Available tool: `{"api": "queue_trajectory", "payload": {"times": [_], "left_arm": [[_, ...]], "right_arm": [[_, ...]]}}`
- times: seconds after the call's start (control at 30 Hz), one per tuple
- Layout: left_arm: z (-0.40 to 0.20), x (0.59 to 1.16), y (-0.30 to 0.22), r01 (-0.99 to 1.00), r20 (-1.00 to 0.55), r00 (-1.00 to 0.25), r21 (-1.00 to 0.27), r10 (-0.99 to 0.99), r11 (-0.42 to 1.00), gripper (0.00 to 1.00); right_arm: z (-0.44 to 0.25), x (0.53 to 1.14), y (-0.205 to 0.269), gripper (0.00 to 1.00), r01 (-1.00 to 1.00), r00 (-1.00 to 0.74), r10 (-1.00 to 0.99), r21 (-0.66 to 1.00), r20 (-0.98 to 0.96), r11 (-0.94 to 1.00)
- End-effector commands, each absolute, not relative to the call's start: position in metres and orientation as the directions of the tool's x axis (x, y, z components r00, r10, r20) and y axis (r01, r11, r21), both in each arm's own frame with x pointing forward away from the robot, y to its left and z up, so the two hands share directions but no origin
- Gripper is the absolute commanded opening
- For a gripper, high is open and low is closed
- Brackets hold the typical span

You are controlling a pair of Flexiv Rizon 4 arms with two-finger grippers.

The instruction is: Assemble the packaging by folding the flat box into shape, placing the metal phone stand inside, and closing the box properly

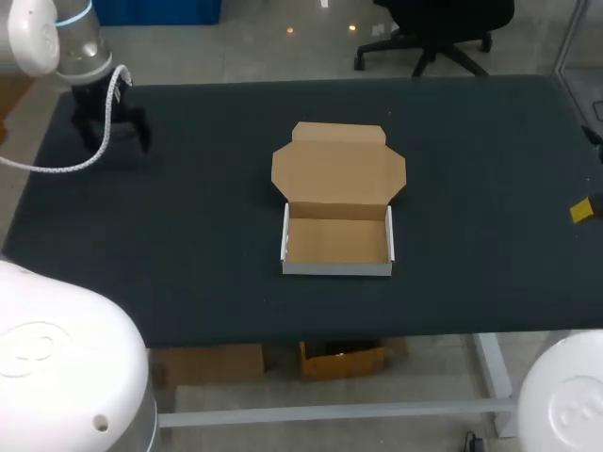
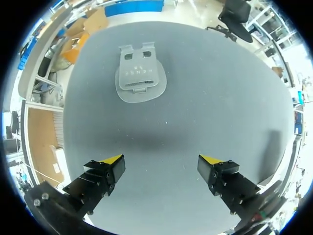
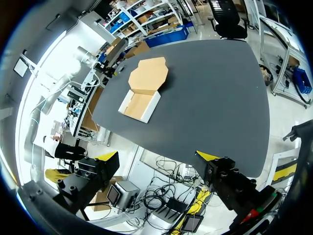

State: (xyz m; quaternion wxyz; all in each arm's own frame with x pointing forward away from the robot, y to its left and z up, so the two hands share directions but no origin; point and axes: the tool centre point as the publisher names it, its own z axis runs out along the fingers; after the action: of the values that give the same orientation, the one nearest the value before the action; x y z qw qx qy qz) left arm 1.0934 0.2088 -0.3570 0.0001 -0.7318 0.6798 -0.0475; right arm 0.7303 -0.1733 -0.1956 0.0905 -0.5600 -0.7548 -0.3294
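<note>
The left pincer [image 2: 161, 160] hangs wide open and empty over the dark surface [image 2: 210, 98], the metal phone stand [image 2: 141, 74] lying flat ahead of it. The right pincer [image 3: 157, 156], likewise spread with nothing held, is by the surface's edge, well apart from the box [image 1: 337, 243], which sits mid-surface with its lid [image 1: 339, 169] folded back.

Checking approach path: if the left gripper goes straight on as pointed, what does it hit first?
Probably bare table, short of the stand lying further ahead. The left gripper is open and empty. Depth unclear.
</note>
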Motion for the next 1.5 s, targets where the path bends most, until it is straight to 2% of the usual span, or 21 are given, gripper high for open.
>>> {"api": "queue_trajectory", "payload": {"times": [0.03,1.27,1.5], "left_arm": [[-0.361,1.103,0.214,-0.996,0.072,0.072,-0.054,-0.995,-0.076,1.00],[-0.387,1.131,0.231,-0.996,0.045,0.069,-0.046,-0.997,-0.071,1.00],[-0.382,1.132,0.234,-0.997,0.082,0.049,-0.051,-0.995,-0.054,1.00]], "right_arm": [[-0.195,0.730,-0.174,1.00,0.905,-0.358,0.784,0.396,0.507,0.157],[-0.195,0.730,-0.174,1.00,0.905,-0.358,0.784,0.396,0.507,0.157],[-0.195,0.730,-0.174,1.00,0.905,-0.358,0.784,0.396,0.507,0.157]]}}
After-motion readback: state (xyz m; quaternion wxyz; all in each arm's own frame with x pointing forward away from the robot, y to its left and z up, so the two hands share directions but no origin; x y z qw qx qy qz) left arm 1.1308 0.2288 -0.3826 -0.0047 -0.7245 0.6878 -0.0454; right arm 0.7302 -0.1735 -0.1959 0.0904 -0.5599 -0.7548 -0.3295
